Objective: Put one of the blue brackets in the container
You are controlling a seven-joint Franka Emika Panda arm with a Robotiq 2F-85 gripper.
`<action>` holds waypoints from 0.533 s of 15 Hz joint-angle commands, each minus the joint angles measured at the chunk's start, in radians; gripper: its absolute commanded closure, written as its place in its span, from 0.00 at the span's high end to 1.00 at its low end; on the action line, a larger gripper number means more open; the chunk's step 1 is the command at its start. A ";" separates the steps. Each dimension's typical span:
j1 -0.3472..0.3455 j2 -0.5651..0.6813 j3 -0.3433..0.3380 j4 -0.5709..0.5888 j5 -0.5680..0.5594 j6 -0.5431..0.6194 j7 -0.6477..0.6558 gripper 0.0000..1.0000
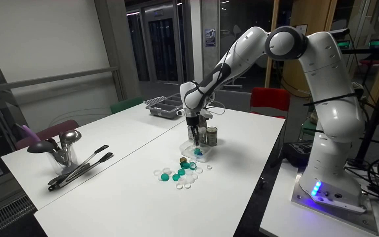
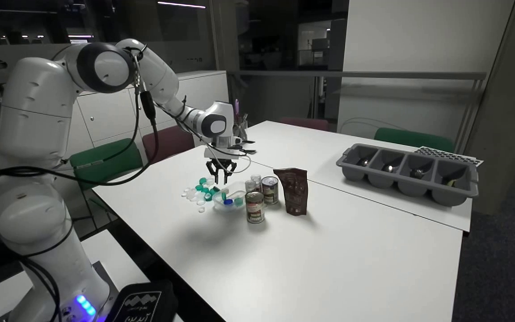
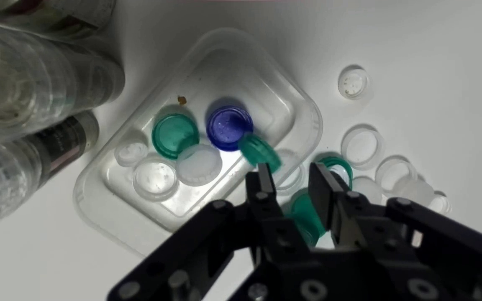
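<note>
Teal cap [image 3: 260,152], tilted and kinda blurry, just off one tip of the jaws: that's what we're taking as one of the blue brackets. It shows against the edge of a blue cap [image 3: 229,125] that sits in the clear tub [image 3: 232,54], which we're calling the container. Can't tell from our wrist view whether the teal one touches the finger. As for our gripper [image 3: 293,175], the jaws are apart, with a decent gap between the black fingers [image 3: 262,183], and both exterior views have them pointing down close to the tub.

Farther from the jaws, also in the tub, we see a second teal cap [image 3: 175,136] with a frosted cap [image 3: 199,165] overlapping it. On the jaws' opposite side, loose white rings [image 3: 362,148] lie on the white table [image 3: 433,83], and a third teal cap [image 3: 306,215] shows through the finger gap. Past the tub from the jaws, in an exterior view, we spot a tin can [image 2: 255,208] and a brown pouch [image 2: 294,192].
</note>
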 commanded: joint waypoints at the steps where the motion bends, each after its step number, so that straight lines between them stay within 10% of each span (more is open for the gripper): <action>1: -0.011 -0.003 0.015 0.027 -0.040 -0.046 0.047 0.66; 5: 0.052 -0.113 -0.001 -0.044 -0.180 -0.077 0.221 0.97; 8: 0.102 -0.197 0.022 -0.062 -0.296 -0.225 0.289 1.00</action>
